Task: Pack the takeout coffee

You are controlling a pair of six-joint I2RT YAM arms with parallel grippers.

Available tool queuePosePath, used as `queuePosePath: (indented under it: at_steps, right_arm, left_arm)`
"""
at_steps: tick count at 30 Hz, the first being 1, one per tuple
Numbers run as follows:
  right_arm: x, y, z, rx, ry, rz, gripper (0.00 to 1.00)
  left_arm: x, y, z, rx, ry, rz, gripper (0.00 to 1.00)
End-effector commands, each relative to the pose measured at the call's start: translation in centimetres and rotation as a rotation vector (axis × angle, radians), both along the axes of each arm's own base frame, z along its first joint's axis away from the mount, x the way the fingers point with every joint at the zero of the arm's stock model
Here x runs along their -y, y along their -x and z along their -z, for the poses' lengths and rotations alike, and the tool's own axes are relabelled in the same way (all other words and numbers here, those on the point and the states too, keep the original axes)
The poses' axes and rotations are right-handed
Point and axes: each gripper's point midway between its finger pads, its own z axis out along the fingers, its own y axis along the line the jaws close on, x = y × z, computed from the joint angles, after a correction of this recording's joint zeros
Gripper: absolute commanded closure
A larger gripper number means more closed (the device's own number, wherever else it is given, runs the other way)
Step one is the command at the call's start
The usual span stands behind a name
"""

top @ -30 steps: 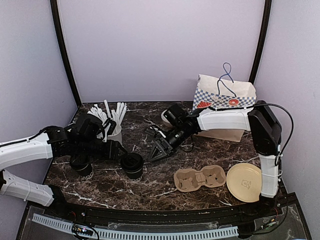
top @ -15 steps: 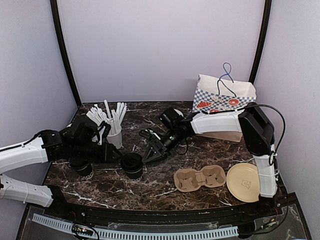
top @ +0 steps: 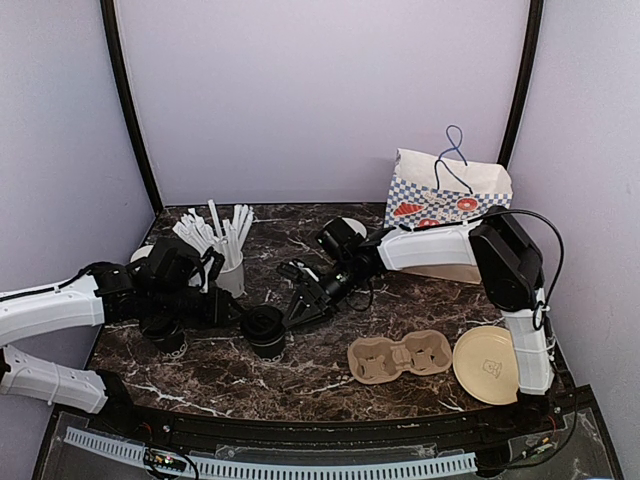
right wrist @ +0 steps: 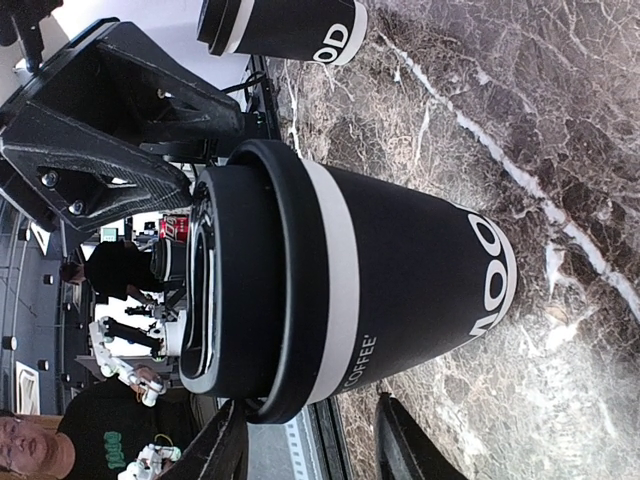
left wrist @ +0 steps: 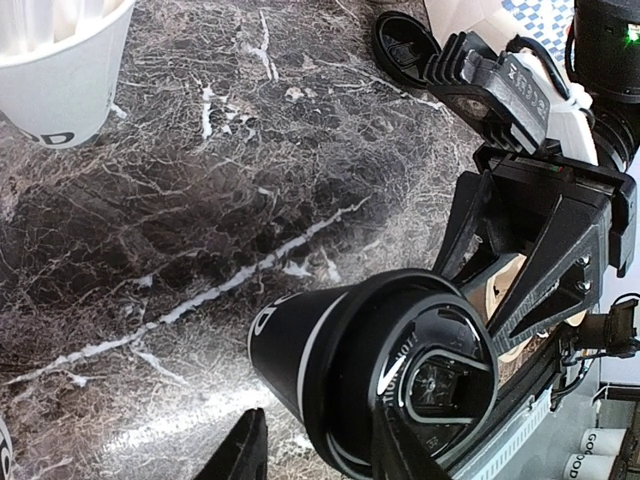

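Observation:
A black lidded coffee cup (top: 265,330) stands upright on the marble table, between my two grippers. It fills the left wrist view (left wrist: 390,380) and the right wrist view (right wrist: 340,270). My left gripper (top: 238,312) is open at the cup's left side, its jaws (left wrist: 322,458) narrower than the cup. My right gripper (top: 292,310) is open at the cup's right side, its jaws (right wrist: 318,455) also narrower than the cup. A second black cup (top: 164,335) stands under my left arm and also shows in the right wrist view (right wrist: 285,25).
A white cup of white sticks (top: 225,262) stands behind my left gripper. A brown pulp cup carrier (top: 400,357) and a tan round plate (top: 488,365) lie front right. A checked paper bag (top: 450,195) stands at the back right. A loose black lid (left wrist: 405,45) lies near my right arm.
My right gripper has moved left, up to the standing cup. My left gripper has shifted a little and stays beside the cup. The cup has not moved.

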Motion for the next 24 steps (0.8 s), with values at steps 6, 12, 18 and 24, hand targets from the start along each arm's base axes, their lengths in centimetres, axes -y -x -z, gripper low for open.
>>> queuePosePath:
  at_steps: [6, 12, 18, 24]
  right_arm:
    - [-0.8, -0.4, 0.6, 0.001, -0.002, 0.002, 0.58]
    - [-0.8, -0.4, 0.4, 0.011, -0.005, 0.002, 0.55]
    - [-0.8, -0.4, 0.8, 0.015, 0.010, 0.005, 0.55]
    - [-0.7, -0.5, 0.9, 0.018, 0.015, 0.003, 0.54]
  left_arm:
    - [-0.1, 0.1, -1.5, 0.031, 0.035, 0.007, 0.54]
    - [-2.2, 0.2, -2.7, 0.069, -0.011, -0.052, 0.49]
    - [-2.0, 0.9, 0.3, -0.020, -0.002, -0.040, 0.56]
    - [-1.1, 0.5, 0.5, -0.020, 0.021, -0.020, 0.59]
